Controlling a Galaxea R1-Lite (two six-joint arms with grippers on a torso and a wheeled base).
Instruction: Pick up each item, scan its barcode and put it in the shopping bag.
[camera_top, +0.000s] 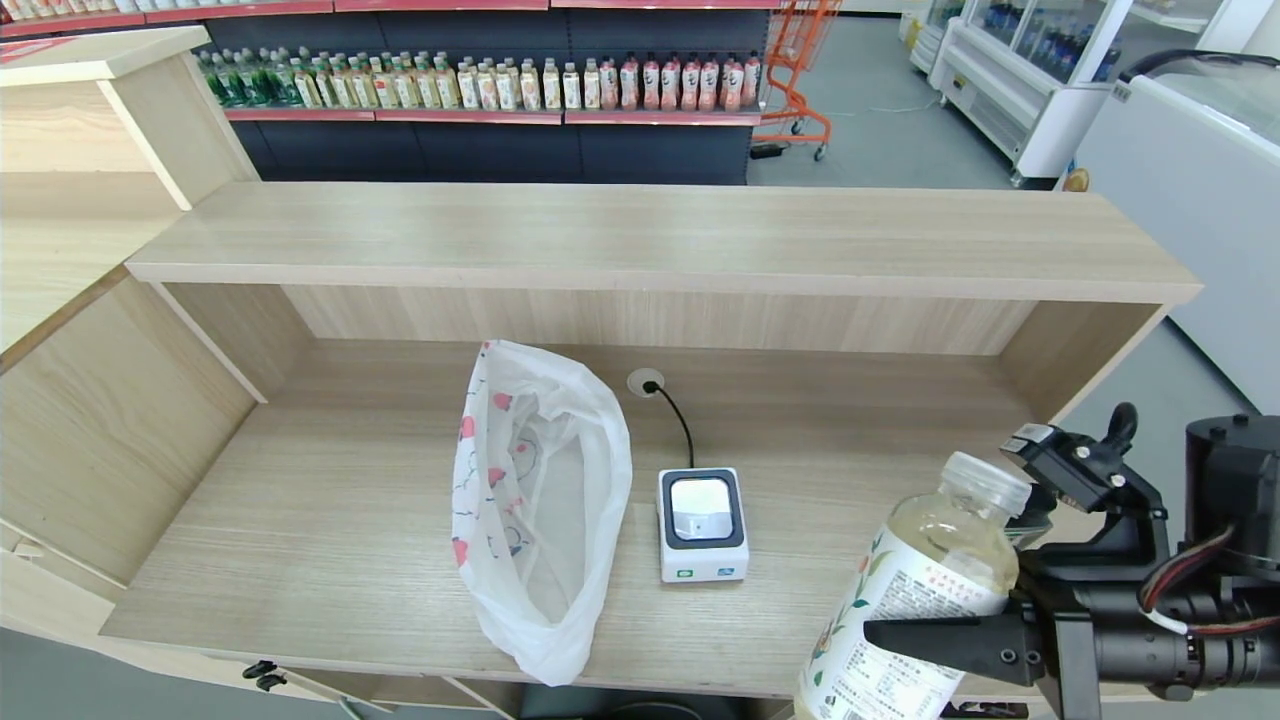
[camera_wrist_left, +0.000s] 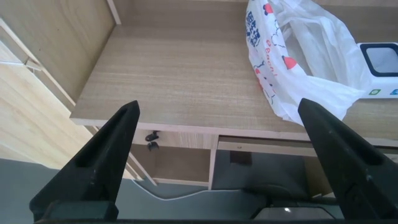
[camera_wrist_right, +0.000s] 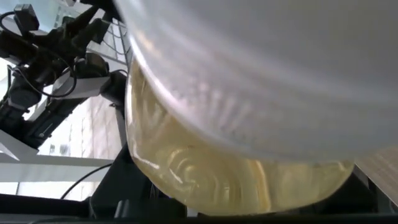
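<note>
The wooden tabletop (camera_top: 330, 520) spreads out ahead of both sets of fingers, recessed under a raised ledge. The white shopping bag (camera_top: 540, 500) lies on it with its mouth gaping, printed with red hearts, well to the left of the right fingers and ahead of the left ones, past the tabletop's near edge (camera_wrist_left: 186, 118). In the left wrist view the bag (camera_wrist_left: 292, 56) sits nearer the right-hand finger of that pair.

The right gripper (camera_top: 985, 600) hangs over the tabletop's near right corner, its black fingers (camera_top: 950, 645) pinching a clear bottle (camera_top: 920, 600) around its labelled body. The bottle tilts, white cap uppermost, with pale yellow liquid (camera_wrist_right: 236, 168) inside.

The left gripper (camera_wrist_left: 217, 155) hovers high off the near edge, its fingers (camera_wrist_left: 99, 168) spread wide with nothing between them.

The white barcode scanner (camera_top: 702, 525) sits flat, window up, just beside the bag, to the left of the right fingers. Its black cable (camera_top: 680, 420) runs back to a round hole (camera_top: 646, 381).
</note>
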